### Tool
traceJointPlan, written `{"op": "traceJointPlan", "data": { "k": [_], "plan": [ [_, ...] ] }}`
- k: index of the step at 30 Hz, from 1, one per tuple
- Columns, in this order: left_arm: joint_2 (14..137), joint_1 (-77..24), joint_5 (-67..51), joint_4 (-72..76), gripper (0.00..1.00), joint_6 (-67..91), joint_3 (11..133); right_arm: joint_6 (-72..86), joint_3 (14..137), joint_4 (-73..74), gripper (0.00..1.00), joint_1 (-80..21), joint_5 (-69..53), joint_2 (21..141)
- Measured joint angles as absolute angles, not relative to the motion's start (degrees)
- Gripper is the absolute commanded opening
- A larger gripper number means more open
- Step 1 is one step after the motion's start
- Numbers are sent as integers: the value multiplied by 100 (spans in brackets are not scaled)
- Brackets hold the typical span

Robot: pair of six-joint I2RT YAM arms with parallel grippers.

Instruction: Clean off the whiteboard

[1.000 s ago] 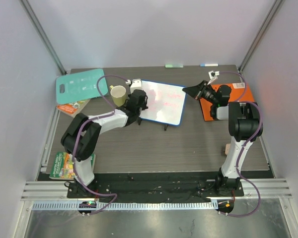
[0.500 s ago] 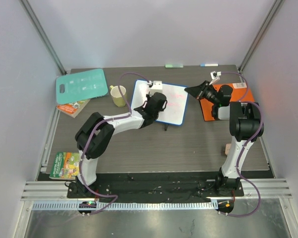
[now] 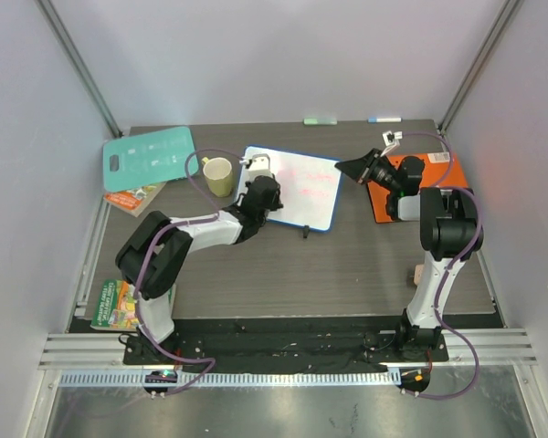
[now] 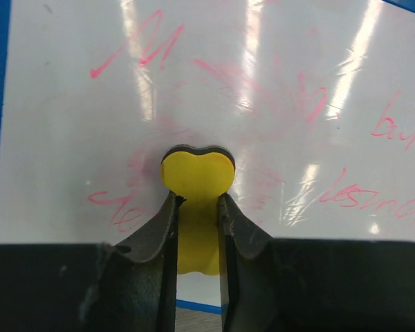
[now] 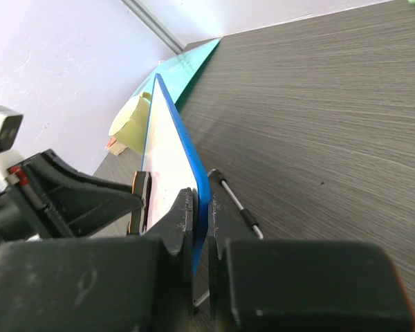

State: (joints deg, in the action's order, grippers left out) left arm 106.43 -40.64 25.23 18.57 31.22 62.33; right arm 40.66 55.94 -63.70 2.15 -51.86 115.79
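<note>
Whiteboard [image 3: 301,187]: stood tilted at the back middle of the dark table [image 3: 347,265], blue-framed, face smeared with faint red marker writing.
Eraser [image 4: 196,171]: yellow with a dark backing, lay pressed against the board's face toward its left side, over a pink smudge.
Left gripper [image 4: 196,202]: clenched on the eraser, one finger on each side of its narrow waist.
Right gripper [image 5: 200,200]: pinched the board's blue right edge between both fingers.
Mug [image 3: 218,175]: pale yellow, sat just left of the board.
Cutting board [image 3: 151,157]: teal, lay in the back left corner.
Folder [image 3: 436,167]: orange, lay beneath the right arm, right of the board.
</note>
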Motion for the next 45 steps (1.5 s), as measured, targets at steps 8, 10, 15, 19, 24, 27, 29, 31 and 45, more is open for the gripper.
{"op": "traceJointPlan", "data": {
  "k": [8,10,15,19,24,27,29,31,45],
  "plan": [
    [10372,-3463,2655,1492,0,3280,5999,4069,5594,-6469,1,134,-5179,11579],
    [10366,-3374,2812,1347,0,3253,6031,4069,5594,-6469,1,134,-5181,11579],
    [10379,-3341,2886,1157,0,3118,6125,4069,5594,-6477,1,134,-5194,11579],
    [10567,-3437,2869,1050,0,2928,6372,4088,5594,-6447,1,134,-5186,11579],
    [11059,-3907,3203,893,0,2491,7148,4110,5594,-6423,2,237,-5107,11579],
    [11288,-4338,3039,1044,0,2475,7524,4108,5594,-6416,1,270,-5116,11579],
    [11410,-4580,2860,1164,0,2506,7686,4104,5594,-6416,2,270,-5118,11579],
    [11500,-4733,2738,1249,0,2532,7773,4086,5594,-6416,1,270,-5122,11579],
    [10610,-3911,2410,1538,0,3282,6333,4073,5594,-6473,1,148,-5223,11579]
  ]
}}
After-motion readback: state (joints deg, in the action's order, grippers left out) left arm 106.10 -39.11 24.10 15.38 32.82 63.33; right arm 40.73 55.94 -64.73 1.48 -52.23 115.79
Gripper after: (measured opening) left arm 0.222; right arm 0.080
